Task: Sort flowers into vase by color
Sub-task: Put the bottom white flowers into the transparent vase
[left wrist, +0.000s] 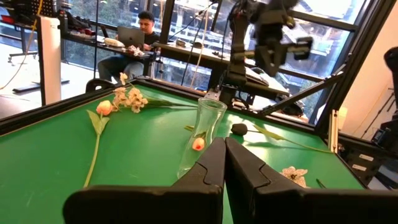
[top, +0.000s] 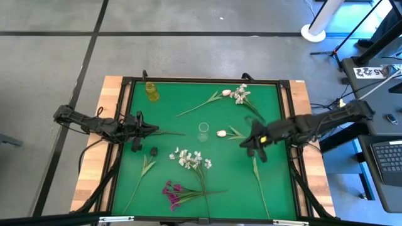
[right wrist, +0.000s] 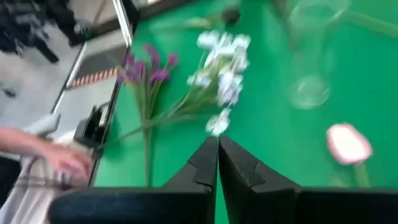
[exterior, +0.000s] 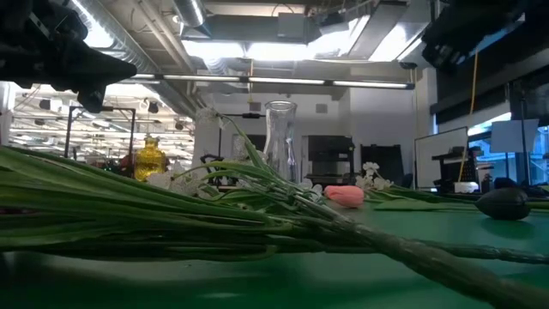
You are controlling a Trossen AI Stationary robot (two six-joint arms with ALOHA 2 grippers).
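A clear glass vase (top: 203, 132) (left wrist: 204, 134) stands upright mid-table. One pink bud (top: 221, 133) (right wrist: 348, 143) lies just right of it. A white blossom spray (top: 191, 159) (right wrist: 221, 68) and a magenta cluster (top: 171, 191) (right wrist: 146, 65) lie toward the near edge. Another pink bud (top: 226, 93) and a white spray (top: 240, 94) lie at the far side. Leaf stems (top: 146, 168) (top: 257, 176) lie near left and near right. My left gripper (top: 156, 132) (left wrist: 224, 158) is shut, level, left of the vase. My right gripper (top: 250, 142) (right wrist: 217, 155) is shut, raised above the table right of the vase, and holds nothing.
A yellow vase (top: 151, 91) (exterior: 150, 159) stands at the far left. A small dark object (top: 154, 151) (left wrist: 239, 129) lies near my left gripper. A black frame (top: 207, 80) rims the green mat. A person sits beyond the table (left wrist: 146, 25); a blurred hand (right wrist: 62, 158) shows past the near edge.
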